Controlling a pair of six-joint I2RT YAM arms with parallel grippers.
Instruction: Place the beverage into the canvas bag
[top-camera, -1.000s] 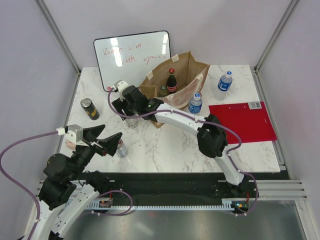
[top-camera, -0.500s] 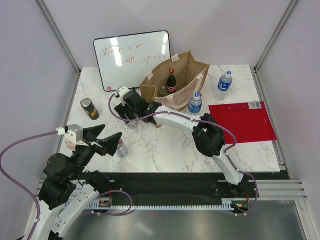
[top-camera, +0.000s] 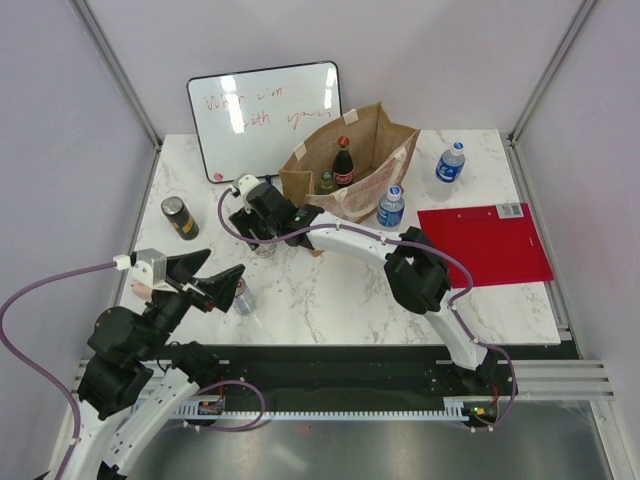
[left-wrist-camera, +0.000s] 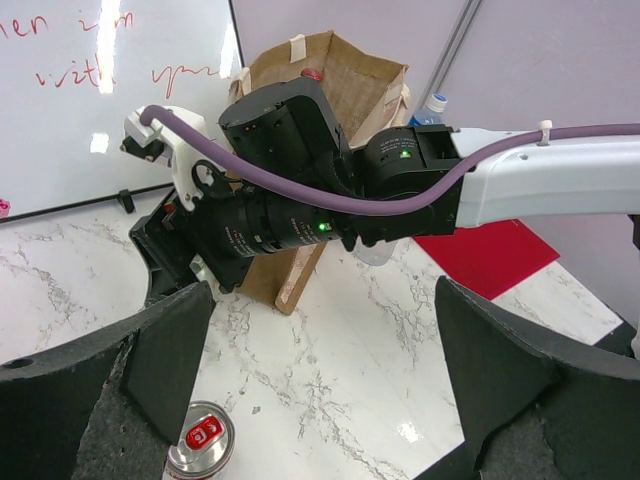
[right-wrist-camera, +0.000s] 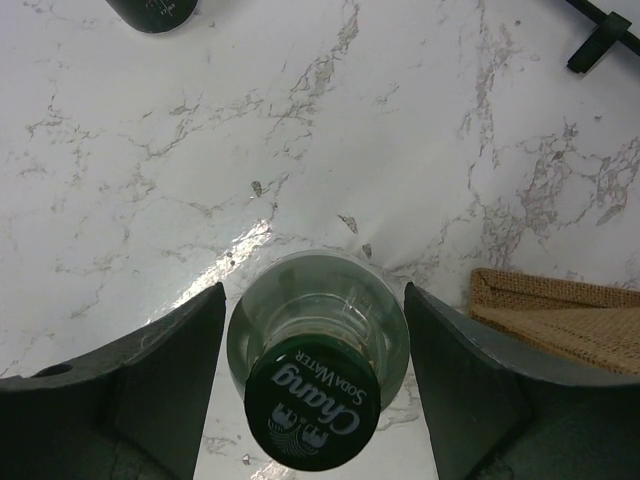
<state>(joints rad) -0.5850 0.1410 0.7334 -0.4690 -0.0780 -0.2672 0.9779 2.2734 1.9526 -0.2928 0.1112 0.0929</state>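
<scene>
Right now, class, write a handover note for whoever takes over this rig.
Left claw: open, empty, near a can.
Right claw: astride the soda bottle, which stands beside the bag; grip unclear.
Done: cola bottle and small bottle are in the bag.
Left: soda bottle, two water bottles, that can and a dark can, all on the table.

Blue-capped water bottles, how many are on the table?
2. The nearer water bottle stands beside the canvas bag, the farther water bottle beyond the red sheet. More may hide inside the bag.
</scene>
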